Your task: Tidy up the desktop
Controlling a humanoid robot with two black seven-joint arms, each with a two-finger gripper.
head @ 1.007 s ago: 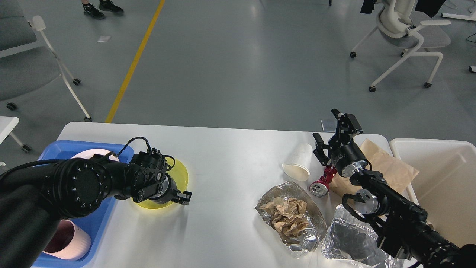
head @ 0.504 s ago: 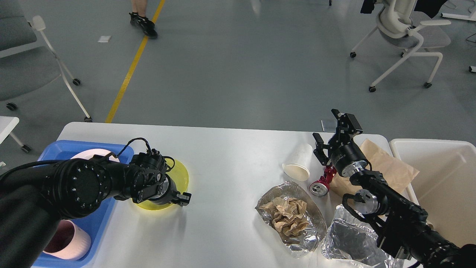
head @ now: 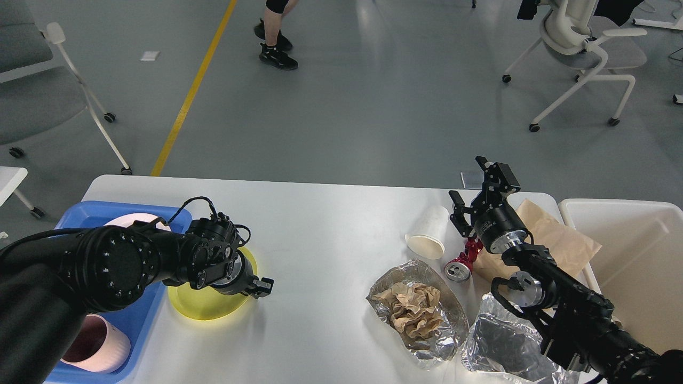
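The white desktop (head: 331, 213) carries a translucent yellow plate (head: 203, 301) near its left side, beside the blue tray (head: 85, 213). My left gripper (head: 261, 285) sits at the plate's right rim and seems shut on it, its wrist covering the plate's far part. On the right lie a tipped white paper cup (head: 427, 234), a crushed red can (head: 461, 264), a brown paper bag (head: 560, 240) and a foil sheet holding crumpled brown paper (head: 413, 312). My right gripper (head: 469, 181) hangs open above the cup and the can, holding nothing.
In the blue tray are a white plate (head: 133, 220) and a pink cup (head: 101, 344). A cream bin (head: 640, 256) stands off the desktop's right end. More crumpled foil (head: 499, 346) lies under my right arm. A person's legs (head: 275, 37) and office chairs are on the floor beyond.
The yellow plate has shifted left and toward me with my left gripper at its rim. The right arm has not moved. A person has walked rightward across the floor.
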